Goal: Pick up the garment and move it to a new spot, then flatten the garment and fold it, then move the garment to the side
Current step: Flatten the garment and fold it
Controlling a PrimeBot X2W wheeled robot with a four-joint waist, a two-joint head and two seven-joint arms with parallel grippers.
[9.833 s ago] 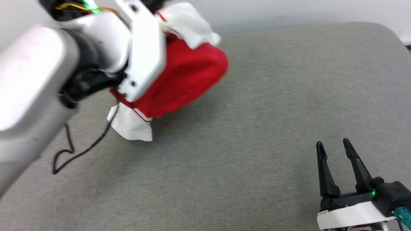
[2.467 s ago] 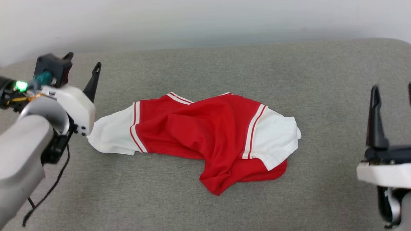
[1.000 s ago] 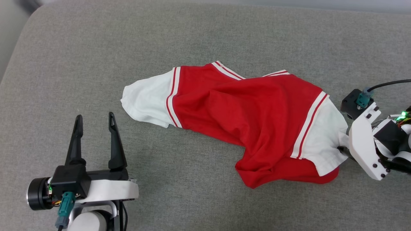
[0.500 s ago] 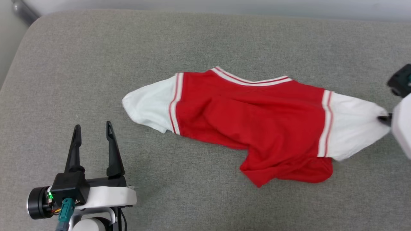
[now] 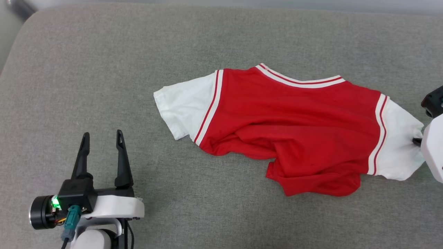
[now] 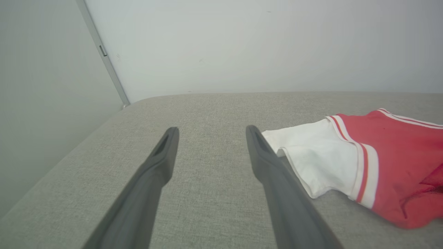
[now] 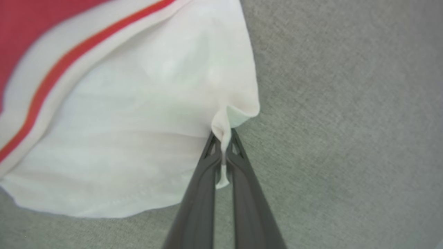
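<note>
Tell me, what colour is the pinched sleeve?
The sleeve is white with a red stripe; right wrist view shows it best.

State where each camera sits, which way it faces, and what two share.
Head view: on the head, facing down at the garment on the grey cushion; left gripper open, right gripper at the edge.
Left wrist view: on that wrist, facing along the open left gripper, low across the cushion to the wall.
Right wrist view: on that wrist, facing along the shut right gripper, down at the pinched white sleeve.
Shared: head and right wrist views both show that pinch.
</note>
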